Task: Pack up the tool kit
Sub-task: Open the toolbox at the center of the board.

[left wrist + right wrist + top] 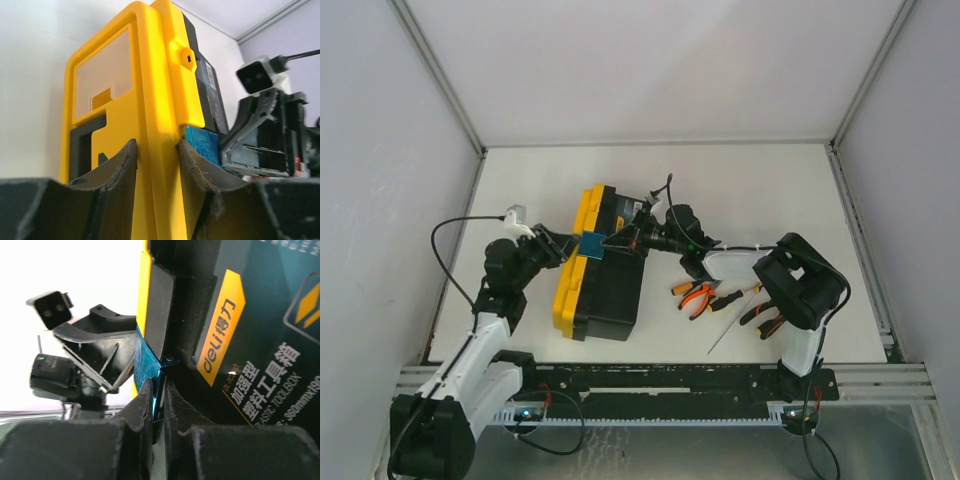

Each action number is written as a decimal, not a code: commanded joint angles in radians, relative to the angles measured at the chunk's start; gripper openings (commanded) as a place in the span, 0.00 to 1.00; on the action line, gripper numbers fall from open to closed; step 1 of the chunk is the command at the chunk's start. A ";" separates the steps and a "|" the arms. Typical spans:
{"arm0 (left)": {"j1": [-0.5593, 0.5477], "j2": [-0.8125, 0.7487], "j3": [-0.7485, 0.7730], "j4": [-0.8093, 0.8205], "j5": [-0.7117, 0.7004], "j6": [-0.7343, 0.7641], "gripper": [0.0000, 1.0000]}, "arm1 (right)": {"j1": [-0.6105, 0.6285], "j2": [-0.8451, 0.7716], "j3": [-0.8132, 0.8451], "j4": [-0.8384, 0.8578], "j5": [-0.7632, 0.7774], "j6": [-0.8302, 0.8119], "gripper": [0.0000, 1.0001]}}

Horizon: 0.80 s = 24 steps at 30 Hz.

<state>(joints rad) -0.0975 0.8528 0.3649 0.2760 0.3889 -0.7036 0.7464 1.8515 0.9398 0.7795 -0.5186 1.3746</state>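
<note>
With left gripper [156,150], began closing on yellow lid [150,75]; with right gripper [157,390], pinched teal latch [145,360]. Risked slipping off that thin latch, dropping the lid.

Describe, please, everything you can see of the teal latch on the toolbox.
The latch is a small, flat tab of glossy teal plastic, midway along the seam where the yellow lid meets the black toolbox body. The right gripper pinches its free edge. It looks angled slightly off the body, but whether it is fastened I cannot tell. The left gripper is closing on the lid just beside it.
</note>
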 commanded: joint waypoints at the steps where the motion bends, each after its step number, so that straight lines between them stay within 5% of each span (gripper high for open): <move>1: -0.147 0.036 0.058 -0.221 -0.002 0.108 0.28 | 0.102 -0.090 0.122 -0.185 0.005 -0.159 0.00; 7: -0.225 0.051 0.088 -0.276 -0.114 0.165 0.18 | 0.111 -0.116 0.143 -0.188 -0.010 -0.189 0.00; 21: -0.361 0.071 0.072 -0.321 -0.311 0.225 0.00 | 0.105 -0.083 0.169 0.242 -0.138 0.048 0.00; 24: -0.362 0.083 0.067 -0.316 -0.308 0.230 0.00 | 0.101 -0.114 0.171 0.109 -0.108 0.002 0.00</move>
<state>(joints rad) -0.3752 0.8707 0.4740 0.1490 -0.1387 -0.4568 0.7689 1.8076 1.0111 0.6380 -0.5488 1.3457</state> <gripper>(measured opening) 0.013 0.023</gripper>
